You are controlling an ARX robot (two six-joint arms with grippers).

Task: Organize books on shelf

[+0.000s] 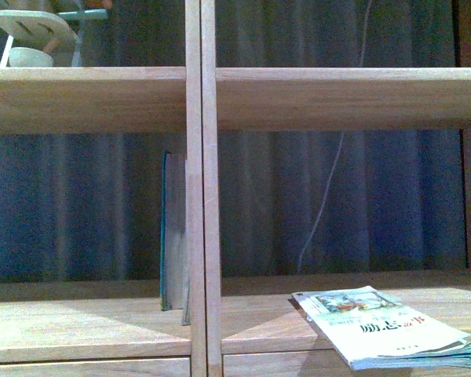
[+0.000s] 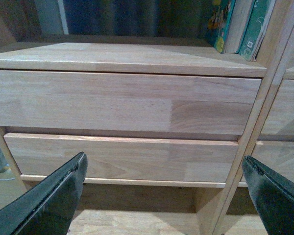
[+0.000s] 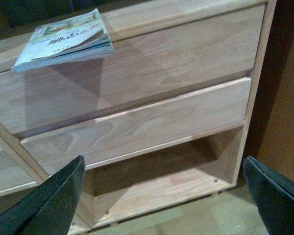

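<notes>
Front view: I see the shelf point(image 1: 193, 236) with no arms in sight. A teal book point(image 1: 166, 232) stands upright in the left compartment against the divider. The paperback point(image 1: 385, 330) lies flat in the right one, overhanging its front edge.

Left wrist view: the left claw point(image 2: 162, 159) is spread apart and empty before the drawer fronts point(image 2: 122, 105).

Right wrist view: the right claw point(image 3: 162, 159) is likewise apart and empty, with the paperback above the drawers.

Teal book point(image 1: 173, 236) half hidden (behind divider point(image 1: 200, 196)).
</notes>
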